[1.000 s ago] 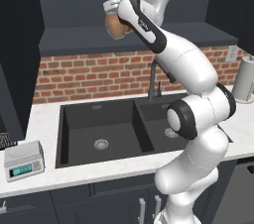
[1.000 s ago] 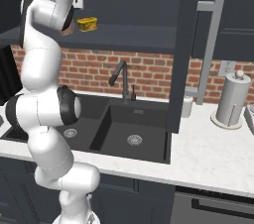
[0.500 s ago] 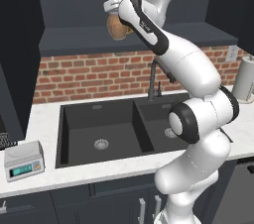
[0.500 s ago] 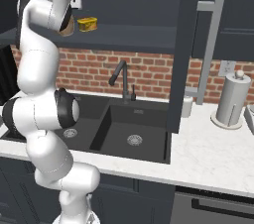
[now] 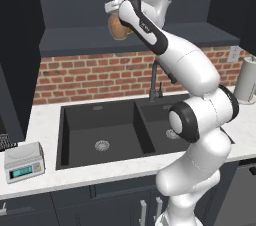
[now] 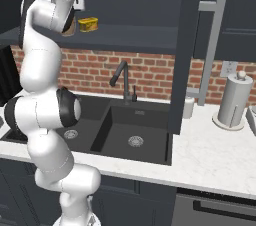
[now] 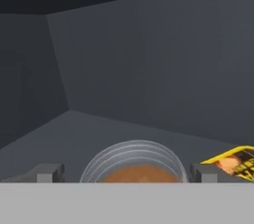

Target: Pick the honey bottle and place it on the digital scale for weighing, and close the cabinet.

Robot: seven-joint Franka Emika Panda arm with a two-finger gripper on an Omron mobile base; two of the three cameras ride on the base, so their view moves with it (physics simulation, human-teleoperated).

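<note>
The honey bottle, amber with a pale grey lid, stands on the open cabinet's shelf, with my gripper open around it. In the hand view the honey bottle's clear rounded top sits between the two fingertips, looking into the dark cabinet interior. From the right base view a sliver of the honey bottle shows behind the hand. The cabinet door stands open, its long silver handle facing out. The digital scale rests on the white counter at the far left.
A small yellow container stands on the shelf right of the bottle, its corner also in the hand view. Below lie the black double sink and faucet. A paper towel roll stands on the counter at right.
The arm's elbow and hand have shifted slightly; the honey bottle stays at about the same spot on the shelf.
</note>
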